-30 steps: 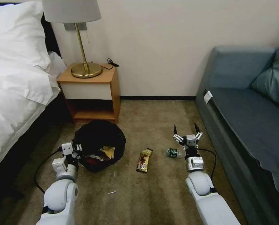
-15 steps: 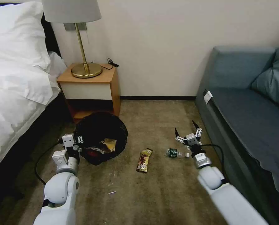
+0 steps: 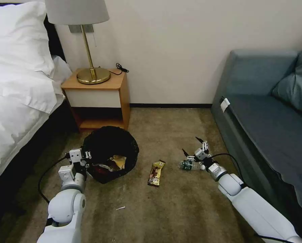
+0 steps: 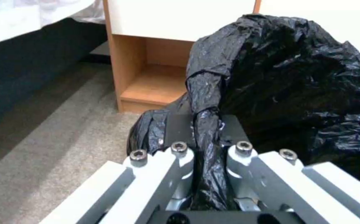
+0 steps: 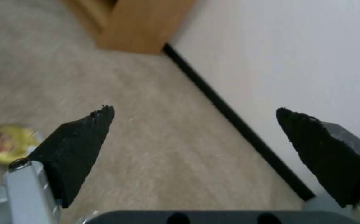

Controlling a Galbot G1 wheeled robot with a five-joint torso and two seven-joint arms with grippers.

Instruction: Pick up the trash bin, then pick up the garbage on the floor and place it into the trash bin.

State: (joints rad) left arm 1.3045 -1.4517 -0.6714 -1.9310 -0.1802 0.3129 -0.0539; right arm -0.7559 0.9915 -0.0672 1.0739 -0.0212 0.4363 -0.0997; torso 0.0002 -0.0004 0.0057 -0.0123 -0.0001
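Note:
The trash bin (image 3: 110, 145), wrapped in its crinkly black bag (image 4: 288, 84), tilts toward me above the carpet with crumpled wrappers (image 3: 115, 162) inside. My left gripper (image 3: 84, 156) is shut on the bag at the bin's left rim (image 4: 207, 149). On the floor lie the brown-gold snack bar wrapper (image 3: 156, 172) and the small clear bottle (image 3: 191, 165). My right gripper (image 3: 192, 147) hangs open just above and behind the bottle, its black fingertips (image 5: 89, 130) spread wide. The gold wrapper (image 5: 4, 146) shows blurred at the edge of the right wrist view.
A wooden nightstand (image 3: 97, 101) with a brass lamp (image 3: 92, 72) stands behind the bin, the bed (image 3: 16, 87) to the left. A blue-grey sofa (image 3: 269, 121) runs along the right. A small white scrap (image 3: 120, 208) lies on the carpet near me.
My right arm has reached lower and tilted leftward, bringing the open gripper down beside the bottle. The left gripper has raised the bin slightly, still holding its rim.

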